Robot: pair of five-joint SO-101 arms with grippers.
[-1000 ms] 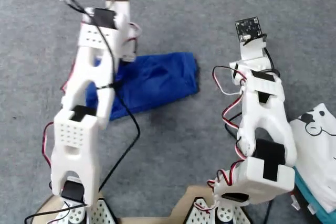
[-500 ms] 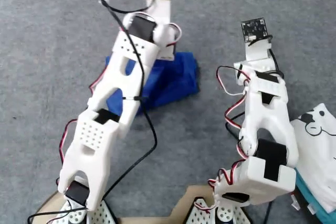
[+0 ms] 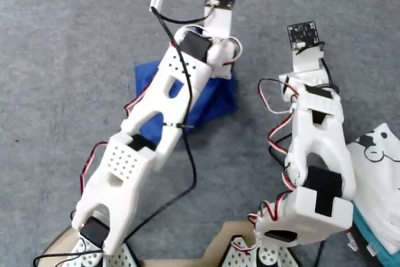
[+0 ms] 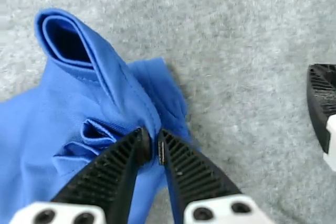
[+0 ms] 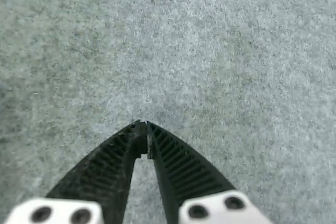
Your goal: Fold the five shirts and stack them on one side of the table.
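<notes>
A fold of the blue shirt [image 4: 63, 124] is pinched in the left claw [image 4: 151, 148]. The right claw [image 5: 143, 140] is held closed, empty, over the grey desk [image 5: 220, 45].

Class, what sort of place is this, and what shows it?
Probably a robotics test bench: the left arm and right arm at a grey felt table, the left gripper pinching a blue shirt, more shirts piled at its edge.

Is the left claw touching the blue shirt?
Touching. In the left wrist view, the left gripper has its tips closed on a fold of the blue shirt.
</notes>
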